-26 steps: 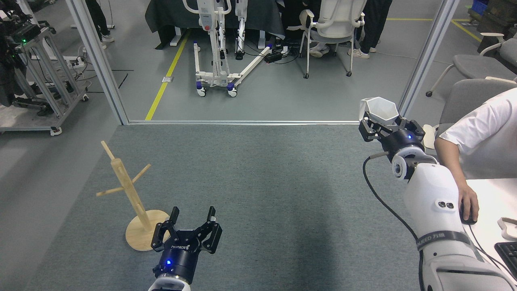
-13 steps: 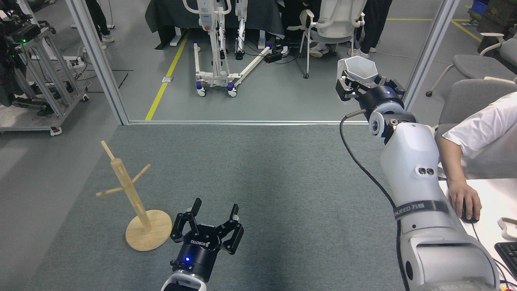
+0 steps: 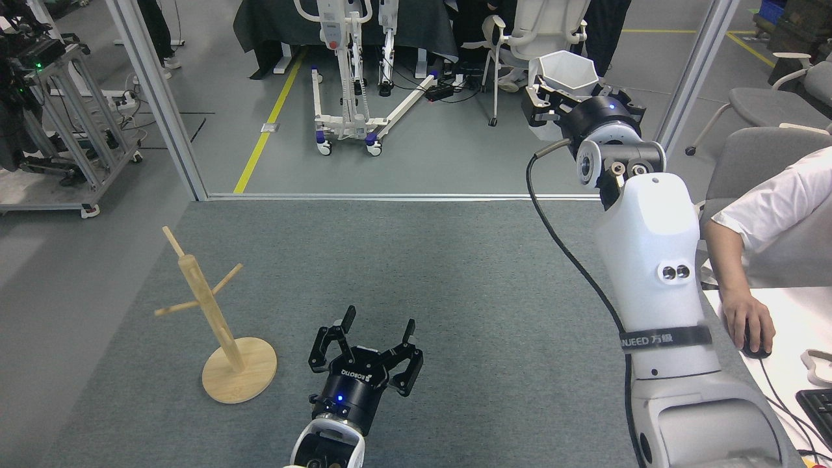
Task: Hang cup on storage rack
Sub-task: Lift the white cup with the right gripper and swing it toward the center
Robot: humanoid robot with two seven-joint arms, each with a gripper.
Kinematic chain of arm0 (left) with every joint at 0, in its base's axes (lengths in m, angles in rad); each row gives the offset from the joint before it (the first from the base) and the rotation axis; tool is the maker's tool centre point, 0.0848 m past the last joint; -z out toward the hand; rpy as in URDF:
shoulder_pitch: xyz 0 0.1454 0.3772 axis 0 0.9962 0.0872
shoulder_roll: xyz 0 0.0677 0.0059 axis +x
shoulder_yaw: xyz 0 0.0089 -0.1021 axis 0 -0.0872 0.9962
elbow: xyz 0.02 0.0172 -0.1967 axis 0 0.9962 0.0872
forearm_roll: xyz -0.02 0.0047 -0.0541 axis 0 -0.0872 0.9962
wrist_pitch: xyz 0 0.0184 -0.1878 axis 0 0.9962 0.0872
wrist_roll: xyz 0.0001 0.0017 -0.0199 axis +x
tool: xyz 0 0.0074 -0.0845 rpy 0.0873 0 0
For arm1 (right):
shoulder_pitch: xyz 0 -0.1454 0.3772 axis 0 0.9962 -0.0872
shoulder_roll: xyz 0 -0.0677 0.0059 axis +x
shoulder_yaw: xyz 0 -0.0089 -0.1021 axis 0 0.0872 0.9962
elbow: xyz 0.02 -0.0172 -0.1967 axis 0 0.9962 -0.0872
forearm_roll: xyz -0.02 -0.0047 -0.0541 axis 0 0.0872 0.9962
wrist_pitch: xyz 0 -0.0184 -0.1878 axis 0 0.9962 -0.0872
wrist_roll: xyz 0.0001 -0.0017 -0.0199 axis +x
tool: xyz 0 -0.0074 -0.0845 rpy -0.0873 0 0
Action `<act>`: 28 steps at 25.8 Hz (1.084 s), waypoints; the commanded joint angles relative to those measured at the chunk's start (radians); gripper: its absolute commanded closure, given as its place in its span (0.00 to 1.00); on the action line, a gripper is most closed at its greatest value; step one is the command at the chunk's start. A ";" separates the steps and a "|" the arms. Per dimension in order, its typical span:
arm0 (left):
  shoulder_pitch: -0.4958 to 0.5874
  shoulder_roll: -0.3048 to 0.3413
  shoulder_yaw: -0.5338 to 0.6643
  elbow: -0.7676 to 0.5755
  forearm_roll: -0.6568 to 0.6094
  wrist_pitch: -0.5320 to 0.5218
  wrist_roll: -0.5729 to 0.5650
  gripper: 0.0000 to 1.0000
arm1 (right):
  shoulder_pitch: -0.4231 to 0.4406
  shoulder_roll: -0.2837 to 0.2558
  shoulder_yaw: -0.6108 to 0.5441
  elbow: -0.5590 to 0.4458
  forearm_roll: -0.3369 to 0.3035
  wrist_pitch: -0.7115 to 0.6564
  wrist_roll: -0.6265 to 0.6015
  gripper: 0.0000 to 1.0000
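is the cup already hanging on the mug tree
No, the white cup is held up in the right gripper, far from the wooden mug tree, whose pegs are bare.

Grey carpet (image 3: 403, 273) covers the near table top, ending at a metal strip (image 3: 390, 195) between two slanted aluminium posts (image 3: 159, 97). Beyond lies smooth grey floor with a yellow line (image 3: 270, 120), a white wheeled lift frame (image 3: 348, 84) and a white office chair (image 3: 539, 39). Grey chairs (image 3: 767, 104) stand at right, beside a person's arm (image 3: 731, 260) on a white table (image 3: 793, 325).
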 commanded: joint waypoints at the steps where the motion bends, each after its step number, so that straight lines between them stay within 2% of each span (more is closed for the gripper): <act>1: -0.040 -0.001 -0.001 0.056 0.010 0.016 0.000 0.01 | 0.021 0.013 0.018 -0.110 0.001 0.044 0.080 0.97; 4: -0.073 -0.003 0.002 0.083 0.059 0.025 -0.006 0.01 | 0.046 0.030 0.021 -0.188 0.003 0.059 0.124 0.98; 9: -0.166 -0.006 0.002 0.140 0.157 0.092 -0.136 0.01 | 0.056 0.051 0.030 -0.276 0.003 0.092 0.201 0.98; 13: -0.215 -0.009 -0.001 0.151 0.172 0.118 -0.147 0.01 | 0.055 0.071 0.071 -0.314 0.003 0.199 0.279 0.98; 16: -0.222 -0.009 -0.008 0.129 0.171 0.118 -0.145 0.01 | 0.055 0.073 0.087 -0.347 0.003 0.228 0.308 0.98; 28: -0.232 -0.006 -0.043 0.111 0.172 0.118 -0.133 0.01 | 0.056 0.094 0.090 -0.354 0.003 0.227 0.308 0.98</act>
